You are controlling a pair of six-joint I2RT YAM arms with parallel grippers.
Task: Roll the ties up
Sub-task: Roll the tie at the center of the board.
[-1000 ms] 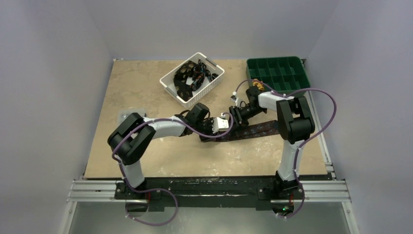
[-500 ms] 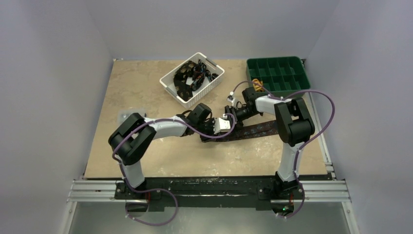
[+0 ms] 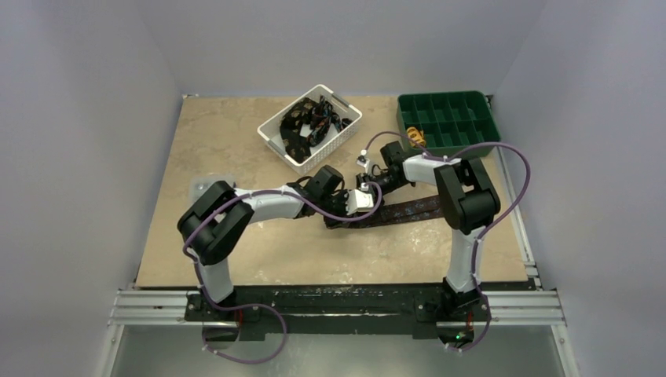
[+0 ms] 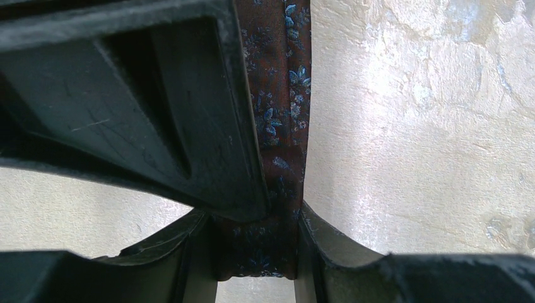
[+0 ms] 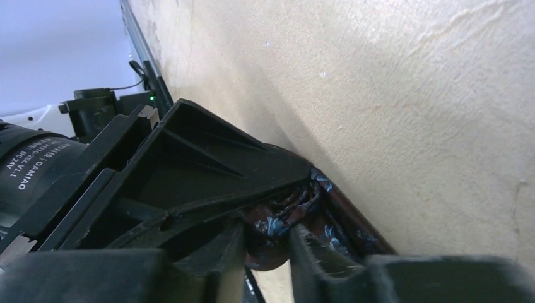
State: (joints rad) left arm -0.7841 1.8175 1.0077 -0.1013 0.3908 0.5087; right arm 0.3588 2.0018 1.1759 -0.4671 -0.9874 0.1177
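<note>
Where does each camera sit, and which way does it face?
Top external: high behind the bases, looking down on table, left arm, right arm, tie.
Left wrist: on left arm, facing down; left fingers flank the tie.
Right wrist: on right arm, facing low across the table; right fingers showing.
Shared: wrist views both show the tie.

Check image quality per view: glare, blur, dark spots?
Top external: even light, sharp, tie reads dark. Left wrist: tie pattern crisp, table glary at right, left fingers near-black. Right wrist: right fingers underexposed and soft, tie shadowed between them, view tilted.
</note>
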